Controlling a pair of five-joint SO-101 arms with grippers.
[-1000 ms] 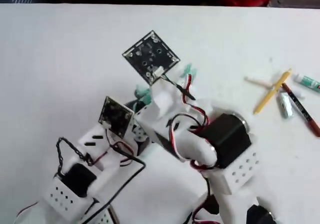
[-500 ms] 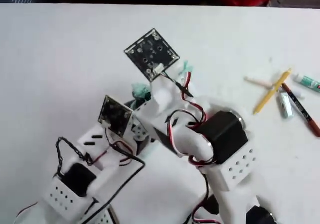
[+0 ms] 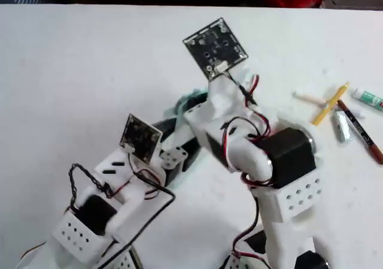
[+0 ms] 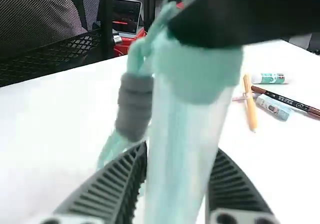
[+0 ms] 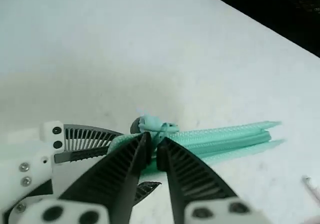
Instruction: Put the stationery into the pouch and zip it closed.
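A teal mesh pouch [image 4: 185,129] stands on edge between my left gripper's [image 4: 177,159] ribbed fingers, which are shut on it. A grey cord stopper [image 4: 134,107] hangs at the pouch's end. My right gripper [image 5: 153,141] is shut on the pouch's teal zipper pull [image 5: 152,125], right beside the left gripper's fingers [image 5: 82,139]. In the high view the pouch [image 3: 188,98] peeks out under both arms. The stationery lies apart on the table's right: a yellow pen [image 3: 328,104], a dark red pen [image 3: 359,131], a glue tube [image 3: 366,98] and a small eraser [image 3: 341,125].
The white table [image 3: 72,71] has free room on the left and at the back. My left arm [image 3: 114,191] and right arm [image 3: 281,167] crowd the front middle. A pale stick [image 3: 308,97] lies under the yellow pen.
My right arm has swung right and toward the table's far side, its gripper still shut at the pouch's zipper. The left arm has stayed in place.
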